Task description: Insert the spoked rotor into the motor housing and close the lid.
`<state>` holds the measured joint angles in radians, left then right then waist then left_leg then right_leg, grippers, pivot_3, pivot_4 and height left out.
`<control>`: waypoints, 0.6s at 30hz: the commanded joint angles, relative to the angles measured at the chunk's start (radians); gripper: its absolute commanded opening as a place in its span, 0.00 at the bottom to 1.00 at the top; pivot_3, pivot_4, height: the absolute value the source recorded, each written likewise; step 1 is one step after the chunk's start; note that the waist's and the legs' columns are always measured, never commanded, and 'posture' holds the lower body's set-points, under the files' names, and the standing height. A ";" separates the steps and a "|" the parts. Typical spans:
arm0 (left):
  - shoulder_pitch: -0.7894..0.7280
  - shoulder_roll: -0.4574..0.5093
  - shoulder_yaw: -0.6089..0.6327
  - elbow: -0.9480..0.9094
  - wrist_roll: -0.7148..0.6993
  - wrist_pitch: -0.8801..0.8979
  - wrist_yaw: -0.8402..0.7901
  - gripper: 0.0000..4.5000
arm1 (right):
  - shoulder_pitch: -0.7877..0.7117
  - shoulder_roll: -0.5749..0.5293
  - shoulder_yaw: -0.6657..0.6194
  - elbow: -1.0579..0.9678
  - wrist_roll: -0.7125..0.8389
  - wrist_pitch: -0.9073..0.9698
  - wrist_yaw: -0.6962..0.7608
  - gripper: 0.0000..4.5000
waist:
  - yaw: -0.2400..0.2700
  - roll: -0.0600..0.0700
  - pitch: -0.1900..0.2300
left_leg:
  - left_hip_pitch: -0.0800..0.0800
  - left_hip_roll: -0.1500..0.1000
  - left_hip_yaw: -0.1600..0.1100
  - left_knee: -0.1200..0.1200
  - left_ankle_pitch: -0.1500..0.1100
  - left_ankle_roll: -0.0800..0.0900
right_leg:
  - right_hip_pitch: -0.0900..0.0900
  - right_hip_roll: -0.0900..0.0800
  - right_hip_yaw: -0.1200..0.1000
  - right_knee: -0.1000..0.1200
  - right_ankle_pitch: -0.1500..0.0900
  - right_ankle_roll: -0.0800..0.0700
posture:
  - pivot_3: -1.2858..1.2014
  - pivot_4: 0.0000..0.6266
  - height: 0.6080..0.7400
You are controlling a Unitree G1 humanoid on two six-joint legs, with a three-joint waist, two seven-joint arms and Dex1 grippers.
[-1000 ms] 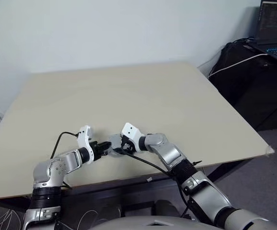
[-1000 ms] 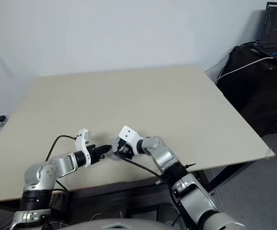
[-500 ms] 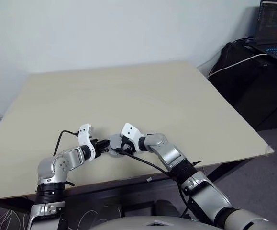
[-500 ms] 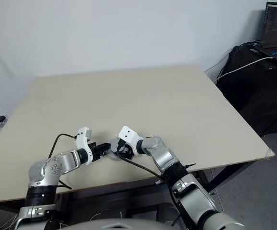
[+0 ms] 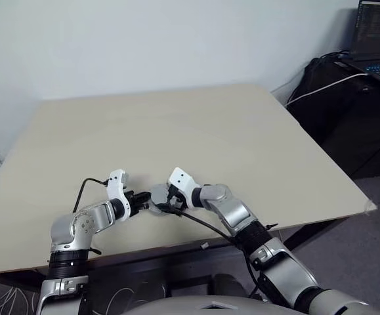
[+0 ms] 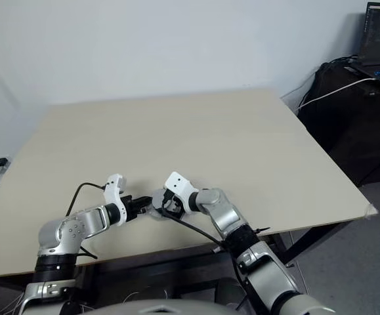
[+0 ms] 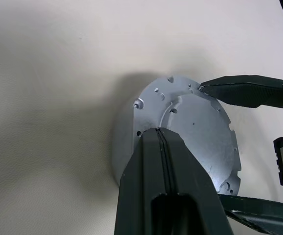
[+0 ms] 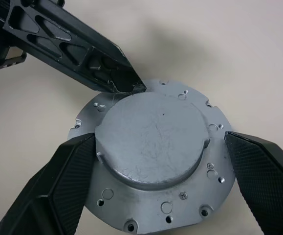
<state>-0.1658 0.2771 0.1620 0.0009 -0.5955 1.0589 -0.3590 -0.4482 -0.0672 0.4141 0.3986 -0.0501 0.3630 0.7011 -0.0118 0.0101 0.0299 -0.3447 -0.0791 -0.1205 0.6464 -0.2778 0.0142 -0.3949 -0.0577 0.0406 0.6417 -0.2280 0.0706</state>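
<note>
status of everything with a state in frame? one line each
motor housing: lying flat on the table, lid on, no rotor visible.
lid: seated on the housing.
left hand: shut, fingertips pressed against the lid's edge.
right hand: open, fingers on either side of the housing; whether they touch it I can't tell.
laptop: open, screen lit, on the dark stand beside the table.

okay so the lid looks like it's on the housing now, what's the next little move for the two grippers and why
Probably back the right gripper straight away from the motor housing. Its fingers stand open on either side of the flange, the lid looks seated flat, and the shut left gripper rests its tip on the lid's edge, steadying it.
</note>
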 commanded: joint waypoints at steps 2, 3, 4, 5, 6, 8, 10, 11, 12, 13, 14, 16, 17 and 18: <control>0.006 -0.003 -0.053 0.007 0.006 0.032 -0.024 0.00 | 0.015 -0.031 -0.069 -0.178 0.068 0.044 0.020 0.99 | 0.002 0.000 0.001 | -0.001 -0.001 0.000 0.000 0.000 0.000 | -0.001 -0.001 0.000 0.000 0.000 0.000 | 0.52 0.00 1.00; 0.004 -0.003 -0.054 0.009 0.008 0.031 -0.027 0.00 | 0.029 -0.046 -0.072 -0.222 0.089 0.070 0.042 0.99 | 0.002 0.000 0.001 | -0.001 -0.001 0.000 0.000 0.000 0.000 | -0.001 -0.001 0.000 0.000 0.000 0.000 | 0.52 0.00 1.00; 0.003 -0.002 -0.055 0.010 0.009 0.031 -0.029 0.00 | 0.042 -0.061 -0.073 -0.260 0.106 0.094 0.062 0.99 | 0.002 0.000 0.001 | -0.001 -0.001 0.000 0.000 0.000 0.000 | -0.001 -0.001 0.000 0.000 0.000 0.000 | 0.52 0.00 1.00; 0.002 -0.002 -0.057 0.011 0.011 0.030 -0.031 0.00 | 0.056 -0.081 -0.069 -0.301 0.121 0.116 0.085 0.99 | 0.001 0.000 0.001 | -0.001 -0.001 0.000 0.000 0.000 0.000 | 0.000 -0.001 0.000 0.000 0.000 0.001 | 0.52 0.00 1.00; 0.001 -0.002 -0.058 0.014 0.012 0.029 -0.033 0.00 | 0.067 -0.098 -0.065 -0.333 0.133 0.136 0.101 0.99 | 0.002 0.000 0.001 | -0.001 0.000 0.000 0.000 0.000 0.000 | 0.000 -0.001 -0.001 0.000 0.000 0.001 | 0.52 0.00 1.00; -0.002 -0.002 -0.061 0.019 0.015 0.026 -0.036 0.00 | 0.086 -0.132 -0.057 -0.390 0.159 0.173 0.132 0.99 | 0.002 0.000 0.001 | -0.001 0.000 -0.002 0.000 0.000 0.000 | 0.001 -0.001 -0.002 0.000 -0.001 0.002 | 0.52 0.00 1.00; -0.005 -0.005 -0.065 0.023 0.018 0.023 -0.039 0.00 | 0.099 -0.152 -0.059 -0.423 0.179 0.191 0.145 0.99 | 0.003 -0.001 0.001 | -0.001 -0.001 -0.002 0.000 0.000 0.000 | 0.001 -0.001 -0.002 -0.001 -0.001 0.002 | 0.52 0.00 1.00; -0.005 -0.006 -0.066 0.024 0.019 0.022 -0.041 0.00 | 0.105 -0.151 -0.071 -0.432 0.192 0.202 0.141 0.99 | 0.003 -0.001 0.001 | -0.001 -0.001 -0.002 0.000 0.000 0.000 | 0.001 -0.002 -0.003 -0.001 -0.001 0.003 | 0.52 0.00 1.00; -0.007 -0.007 -0.068 0.026 0.020 0.021 -0.042 0.00 | 0.105 -0.127 -0.109 -0.423 0.199 0.211 0.086 0.99 | 0.003 -0.001 0.001 | -0.001 -0.001 -0.002 0.000 0.000 0.000 | 0.001 -0.002 -0.003 -0.001 -0.001 0.003 | 0.52 0.00 1.00; -0.008 -0.007 -0.069 0.027 0.022 0.020 -0.044 0.00 | 0.105 -0.109 -0.136 -0.416 0.204 0.218 0.044 0.99 | 0.003 -0.001 0.001 | -0.001 -0.001 -0.002 0.000 0.000 0.000 | 0.001 -0.002 -0.003 -0.001 -0.001 0.003 | 0.52 0.00 1.00; -0.008 -0.008 -0.070 0.027 0.024 0.020 -0.046 0.00 | 0.097 -0.075 -0.184 -0.397 0.211 0.254 -0.029 0.99 | 0.004 -0.001 0.001 | -0.001 -0.001 -0.002 0.001 0.000 0.000 | 0.001 -0.002 -0.003 -0.001 -0.001 0.003 | 0.52 0.00 1.00; -0.010 -0.011 -0.071 0.029 0.030 0.020 -0.051 0.00 | 0.076 -0.022 -0.265 -0.361 0.222 0.334 -0.145 0.99 | 0.005 -0.001 0.001 | -0.001 0.000 -0.002 0.000 0.000 0.000 | 0.001 -0.002 -0.003 0.000 -0.001 0.003 | 0.52 0.00 1.00; -0.010 -0.012 -0.071 0.027 0.033 0.020 -0.052 0.00 | 0.070 -0.007 -0.294 -0.352 0.229 0.366 -0.177 0.99 | 0.008 -0.001 0.001 | -0.001 -0.001 -0.003 0.000 0.000 -0.001 | 0.001 -0.002 -0.003 0.000 -0.001 0.002 | 0.52 0.00 1.00; -0.009 -0.011 -0.072 0.024 0.034 0.021 -0.055 0.00 | 0.064 0.004 -0.324 -0.348 0.244 0.419 -0.200 0.99 | 0.010 -0.001 0.001 | -0.001 -0.001 -0.003 0.000 0.000 -0.001 | 0.001 -0.002 -0.003 0.000 -0.001 0.002 | 0.52 0.00 1.00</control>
<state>-0.1773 0.2750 0.1349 0.0066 -0.5639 1.0605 -0.3997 -0.3631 -0.0690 0.1497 0.0505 0.1665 0.7242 0.5511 -0.0019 0.0092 0.0310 -0.3461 -0.0800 -0.1231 0.6469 -0.2777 0.0138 -0.3944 -0.0596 0.0380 0.6411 -0.2291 0.0730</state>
